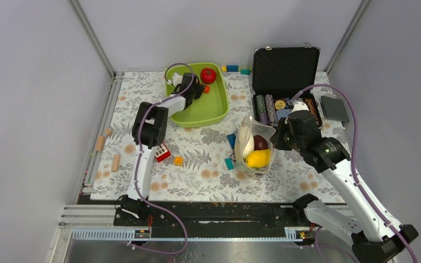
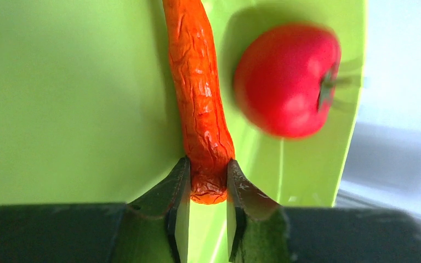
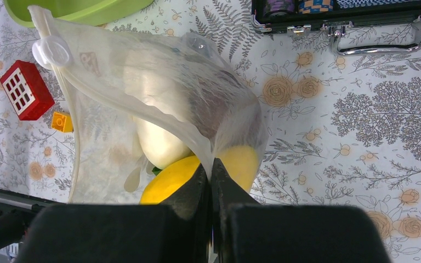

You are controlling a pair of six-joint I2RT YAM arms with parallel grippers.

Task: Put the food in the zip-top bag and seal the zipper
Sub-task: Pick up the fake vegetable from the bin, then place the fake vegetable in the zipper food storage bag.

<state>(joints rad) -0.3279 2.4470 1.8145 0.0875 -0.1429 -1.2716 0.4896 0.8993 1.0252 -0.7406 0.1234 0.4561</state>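
Left hand (image 2: 204,189) pinched orange-red toy vegetable (image 2: 200,93) by its end, over green tray (image 2: 60,109).
Judged light, rigid, wrinkled; end grip may swing. Right hand (image 3: 210,178) pinched zip-top bag (image 3: 142,98) rim; film soft, slippery.

I run two matching arms, left arm (image 1: 144,164) and right arm (image 1: 356,189): white links between chunky black joints, each trailing a purple cable (image 1: 180,64) up from the black base rail (image 1: 214,211). Their fingers (image 2: 170,203) are dark wedges tapering to thin tips.
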